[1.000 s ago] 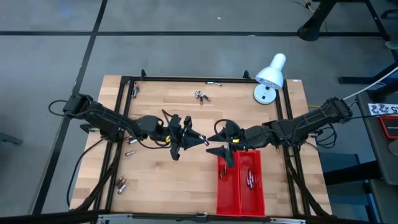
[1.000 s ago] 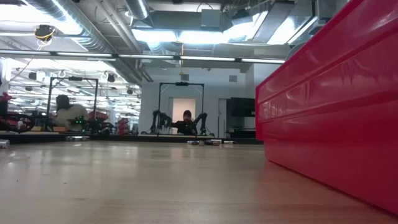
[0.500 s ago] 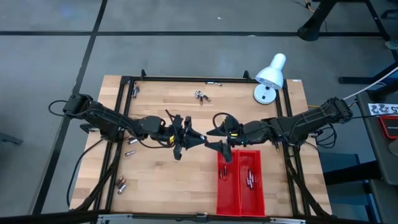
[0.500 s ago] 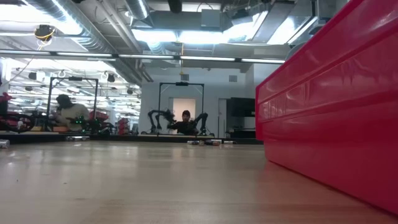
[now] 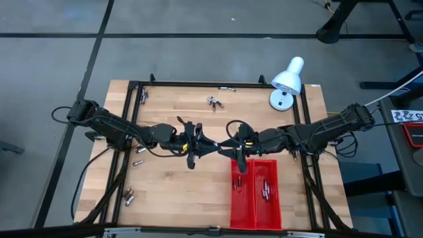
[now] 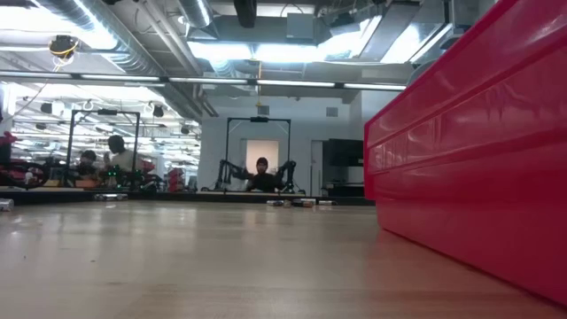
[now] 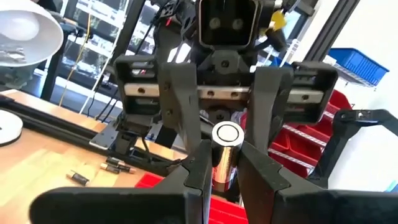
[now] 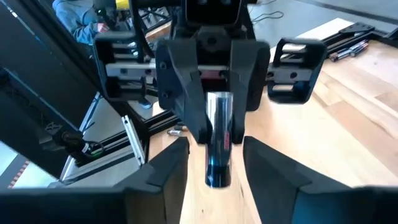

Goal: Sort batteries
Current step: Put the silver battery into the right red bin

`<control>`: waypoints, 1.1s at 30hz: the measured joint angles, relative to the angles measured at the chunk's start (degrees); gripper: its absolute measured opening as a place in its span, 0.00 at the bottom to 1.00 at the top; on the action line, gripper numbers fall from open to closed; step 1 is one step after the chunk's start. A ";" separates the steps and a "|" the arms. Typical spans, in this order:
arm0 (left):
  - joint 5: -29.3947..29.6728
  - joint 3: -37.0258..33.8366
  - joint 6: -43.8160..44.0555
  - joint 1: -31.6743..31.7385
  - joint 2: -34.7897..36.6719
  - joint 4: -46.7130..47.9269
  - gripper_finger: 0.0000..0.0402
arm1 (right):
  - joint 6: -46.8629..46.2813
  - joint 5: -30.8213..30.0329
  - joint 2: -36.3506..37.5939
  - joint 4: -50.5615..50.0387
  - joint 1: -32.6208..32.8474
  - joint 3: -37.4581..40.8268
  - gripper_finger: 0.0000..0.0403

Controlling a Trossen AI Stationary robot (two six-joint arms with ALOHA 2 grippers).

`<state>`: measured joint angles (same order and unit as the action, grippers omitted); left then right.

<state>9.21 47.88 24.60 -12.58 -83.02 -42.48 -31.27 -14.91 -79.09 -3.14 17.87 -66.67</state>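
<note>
Right end effector (image 5: pixel 228 151) closer to battery (image 7: pixel 225 155)

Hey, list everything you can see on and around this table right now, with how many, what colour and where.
Table: one, light wood, black frame.
Tray: one, red, two compartments, right of centre at the front edge.
Lamp: one, white, far right corner.
Loose batteries: several small groups, silvery and dark, along the far edge and the left side.
Tray batteries: a few, in both compartments.
Held battery: one, silvery, above mid-table.
People: at least two, far back in the room.
Left hand: one, dark, mid-table, shut on the held battery.
Right hand: one, dark, facing it, fingers open either side of that battery.
</note>
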 joint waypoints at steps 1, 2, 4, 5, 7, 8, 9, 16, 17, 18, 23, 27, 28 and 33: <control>0.00 0.00 0.00 0.00 0.00 -0.28 0.13 | 0.01 0.27 0.00 -0.05 0.01 0.00 0.37; 0.00 0.00 0.00 0.00 0.00 -0.36 0.13 | -0.02 0.52 -0.07 -0.06 0.07 0.00 0.37; 0.00 0.00 -0.02 0.00 0.00 -0.43 0.13 | 0.01 0.56 -0.48 0.09 0.09 -0.07 0.37; 0.03 0.00 -0.02 0.00 0.00 -0.60 0.13 | -0.01 0.58 -0.60 -0.12 0.09 -0.07 0.37; 0.20 0.02 -0.02 0.00 0.00 -0.76 0.13 | 0.00 0.58 -1.22 0.44 0.09 -0.06 0.37; 0.43 0.02 -0.02 0.00 0.00 -0.74 0.13 | 0.00 0.60 -1.39 0.57 0.09 -0.07 0.38; 0.70 0.02 0.03 0.00 0.00 -0.70 0.13 | 0.01 0.60 -1.50 0.31 0.09 -0.06 0.38; 1.73 0.02 1.04 0.00 0.00 0.37 0.13 | 0.21 0.33 -1.97 0.56 0.09 -0.04 0.39; 1.73 0.02 1.34 0.00 0.00 0.66 0.13 | 0.23 0.28 -1.97 0.64 0.09 -0.04 0.38; 1.75 0.02 1.75 0.00 0.00 1.14 0.13 | 0.22 0.02 -2.02 0.68 0.09 -0.04 0.37; 1.77 0.09 3.23 -0.03 0.04 2.64 0.13 | 0.25 -0.07 -2.19 0.28 0.09 0.00 0.24; 2.91 0.09 2.41 -0.07 0.04 2.38 0.13 | 0.24 -0.41 -2.19 0.14 0.09 0.02 0.12; 3.23 0.09 2.40 -0.07 0.04 2.40 0.13 | 0.28 -0.42 -2.19 0.11 0.09 0.02 0.12; 3.63 0.09 2.37 -0.20 0.07 2.95 0.13 | 1.11 -1.07 -2.19 0.01 0.09 0.02 0.12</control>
<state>12.84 47.97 26.97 -12.78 -82.96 -39.54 -30.17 -15.98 -81.28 -3.13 17.96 -66.65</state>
